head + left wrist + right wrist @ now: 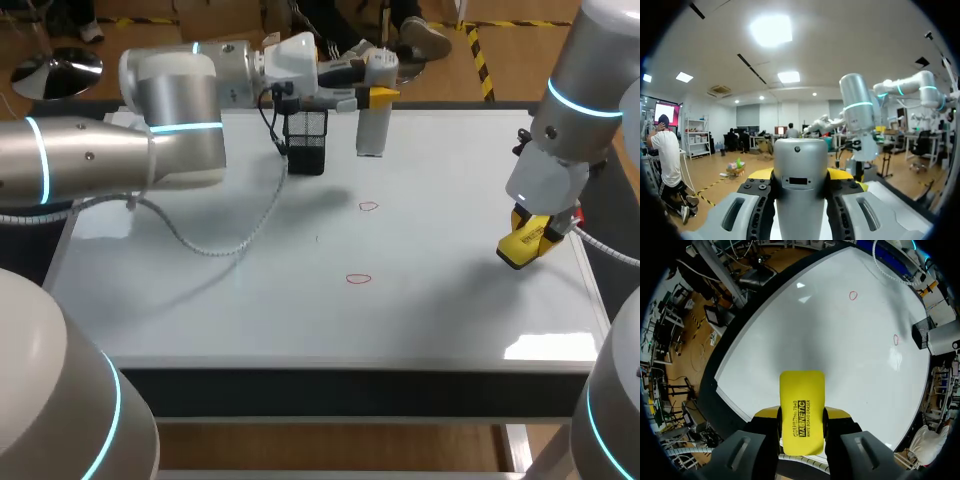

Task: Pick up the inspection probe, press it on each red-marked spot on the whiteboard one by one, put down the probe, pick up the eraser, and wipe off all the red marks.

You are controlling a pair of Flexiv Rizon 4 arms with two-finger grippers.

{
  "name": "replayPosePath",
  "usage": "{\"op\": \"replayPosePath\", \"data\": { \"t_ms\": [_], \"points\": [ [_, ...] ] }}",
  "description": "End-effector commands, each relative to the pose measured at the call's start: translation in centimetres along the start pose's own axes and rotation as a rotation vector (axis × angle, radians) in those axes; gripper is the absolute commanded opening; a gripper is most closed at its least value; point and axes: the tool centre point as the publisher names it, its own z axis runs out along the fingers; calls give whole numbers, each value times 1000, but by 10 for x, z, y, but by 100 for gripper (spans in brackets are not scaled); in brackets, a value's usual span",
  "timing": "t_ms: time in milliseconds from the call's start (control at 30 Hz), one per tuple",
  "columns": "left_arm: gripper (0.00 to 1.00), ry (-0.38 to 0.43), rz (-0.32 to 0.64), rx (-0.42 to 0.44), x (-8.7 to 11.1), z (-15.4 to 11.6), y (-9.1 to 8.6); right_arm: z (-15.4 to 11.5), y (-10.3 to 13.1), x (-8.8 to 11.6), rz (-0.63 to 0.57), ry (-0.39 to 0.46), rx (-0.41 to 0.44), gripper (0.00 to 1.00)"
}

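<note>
While our right gripper (pixel 524 242) clamps the eraser (pixel 801 400) and our left gripper (pixel 376 97) the probe (pixel 371 130), a tilted wipe may skip the mid-frame red marks (pixel 359 279).

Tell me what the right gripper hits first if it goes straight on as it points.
Likely bare whiteboard: the eraser in the right gripper would touch it first, short of both red marks.

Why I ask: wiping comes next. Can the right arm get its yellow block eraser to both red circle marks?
Probably yes: only bare whiteboard lies between the right gripper, shut on the eraser, and the marks.
</note>
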Motion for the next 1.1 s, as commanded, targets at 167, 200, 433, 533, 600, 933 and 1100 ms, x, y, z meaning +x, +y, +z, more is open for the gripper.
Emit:
{"op": "replayPosePath", "data": {
  "t_ms": [167,200,433,533,600,933,1100],
  "points": [
    [0,34,14,-19,-34,3,-16,0,-1,0,-1,2,2,0],
    [0,35,11,-14,-37,3,-18,0,-1,0,-1,2,2,0],
    [0,52,0,2,-63,5,-23,0,-1,0,-1,2,2,0],
    [0,60,-11,11,-74,5,-22,0,-1,0,-1,2,2,0],
    [0,66,-9,6,-79,5,-22,0,-1,0,-1,2,2,0],
    [0,82,-41,23,-99,5,-13,0,-1,0,-1,2,2,0],
    [0,90,-49,23,-97,2,-12,0,-1,0,-1,2,2,0]
  ]
}}
